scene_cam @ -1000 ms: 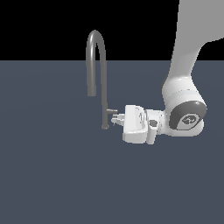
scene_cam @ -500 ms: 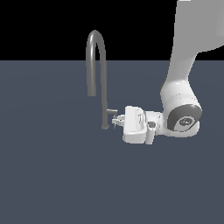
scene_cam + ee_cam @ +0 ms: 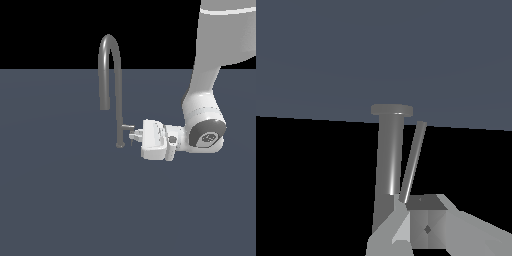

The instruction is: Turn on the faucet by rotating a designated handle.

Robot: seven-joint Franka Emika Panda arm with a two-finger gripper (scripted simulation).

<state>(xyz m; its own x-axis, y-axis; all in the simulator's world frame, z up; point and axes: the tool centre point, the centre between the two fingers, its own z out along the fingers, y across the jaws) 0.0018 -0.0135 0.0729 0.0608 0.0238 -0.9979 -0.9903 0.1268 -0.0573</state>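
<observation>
a: what takes up the most room in the exterior view?

b: the flat dark slate-blue floor [image 3: 65,210], filling the lower part under a black backdrop. next is the bulky white robot arm [image 3: 215,65], dropping in from about 1 o'clock and bending at a round grey-capped wrist joint toward 9 o'clock.

a: and the faucet?

b: the tall slim grey metal gooseneck faucet [image 3: 119,90] stands upright a little toward 10 o'clock of centre, its arch at the top and its spout turned down on the exterior view's left. its tiny round base sits on the floor. in the wrist view the stem [image 3: 390,155] and base disc show close up.

a: where is the claw?

b: the white gripper [image 3: 134,135] lies level at the foot of the stem, at 3 o'clock of it, fingertips right against the lever.

a: the handle itself?

b: the small grey l-shaped handle [image 3: 128,127] juts from the lower stem toward 3 o'clock; its hair-thin rod [image 3: 412,160] shows beside the stem in the wrist view.

a: clenched or released?

b: i cannot tell; the fingers are too small and overlapped to read.
</observation>
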